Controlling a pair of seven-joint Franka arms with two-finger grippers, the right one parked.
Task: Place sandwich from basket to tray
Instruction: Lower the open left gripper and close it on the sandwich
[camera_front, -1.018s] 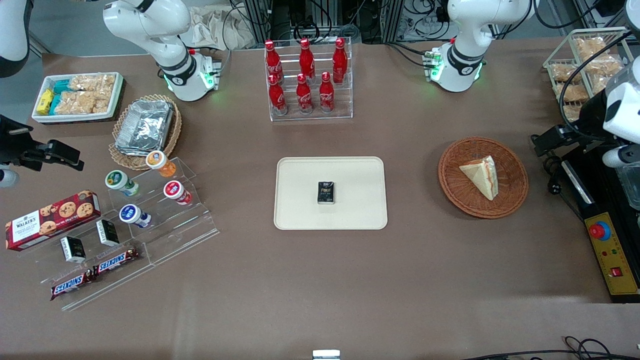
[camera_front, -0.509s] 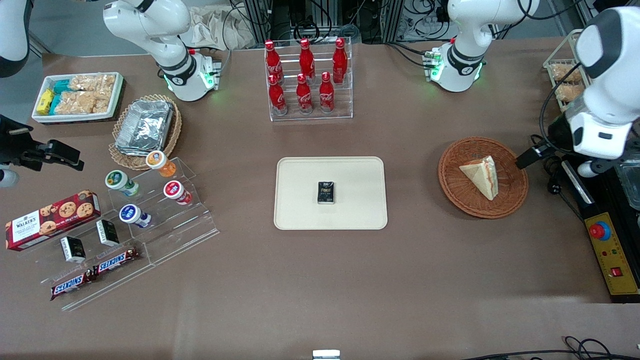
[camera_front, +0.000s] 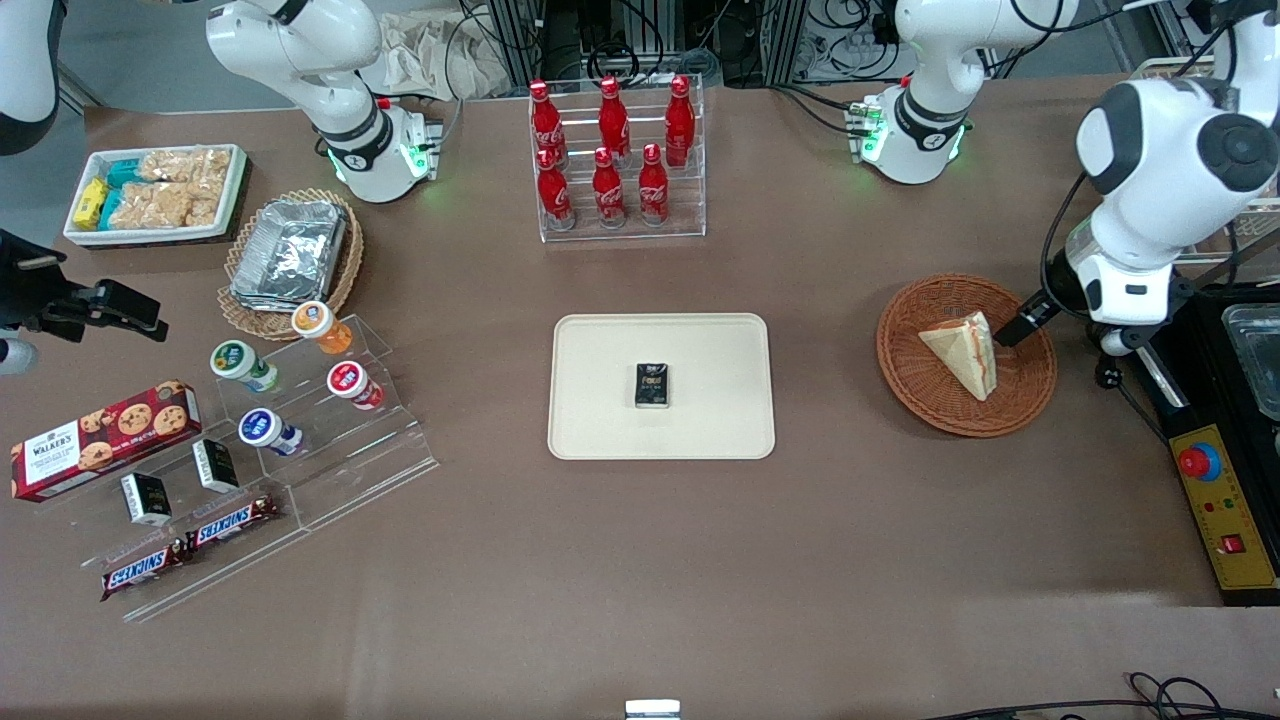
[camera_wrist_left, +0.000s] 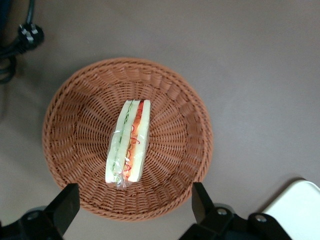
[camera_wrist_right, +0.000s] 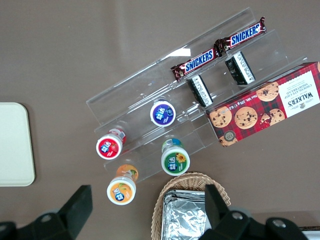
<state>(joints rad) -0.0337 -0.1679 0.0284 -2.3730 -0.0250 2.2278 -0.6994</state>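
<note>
Table (camera_front: 640, 560): brown cloth surface carrying everything; the task's things sit mid-table and toward the working arm's end.
Tray (camera_front: 700, 340): cream rectangle at the table's middle; a small dark box (camera_front: 652, 385) already lies at its centre, with bare tray all around it.
Basket (camera_front: 1030, 390): reddish-brown wicker round, at about 3 o'clock from the tray and well apart from it; seen whole from the wrist camera (camera_wrist_left: 65, 120).
Sandwich (camera_front: 962, 352): not yet lifted; it lies in the basket, its tip toward 5 o'clock in the front view; the wrist camera shows it standing on edge (camera_wrist_left: 128, 142), red and green filling uppermost (clear wrap visible at one end).
Gripper (camera_front: 1020, 325): above the basket's rim at roughly 2 o'clock from the sandwich, near it but apparently not touching; its fingers (camera_wrist_left: 65, 207) are spread wide and hold nothing.
Step in hand: the approach, by my reading; pick and carry are both undone.
Next move: centre over the wedge, line the fingers up across its two bread faces, descend so they pass either side, and pinch gently, since soft bread would crush; then put it down on bare tray, clear of the dark box.
</note>
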